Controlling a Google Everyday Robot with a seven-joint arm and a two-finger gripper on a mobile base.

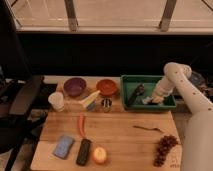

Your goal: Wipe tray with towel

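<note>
A green tray (129, 80) stands at the back right of the wooden table. Inside it lies a grey crumpled towel (139, 90), left of middle. My gripper (150, 99) hangs down from the white arm (172, 80) into the right half of the tray, just right of the towel and close to the tray floor. Whether it touches the towel I cannot tell.
An orange bowl (106, 86) and a purple bowl (74, 86) stand left of the tray. A white cup (56, 101), a small can (106, 104), a chili (81, 125), a blue sponge (64, 146), a dark remote (84, 151), an orange (99, 155), a twig (148, 129) and grapes (164, 147) lie on the table.
</note>
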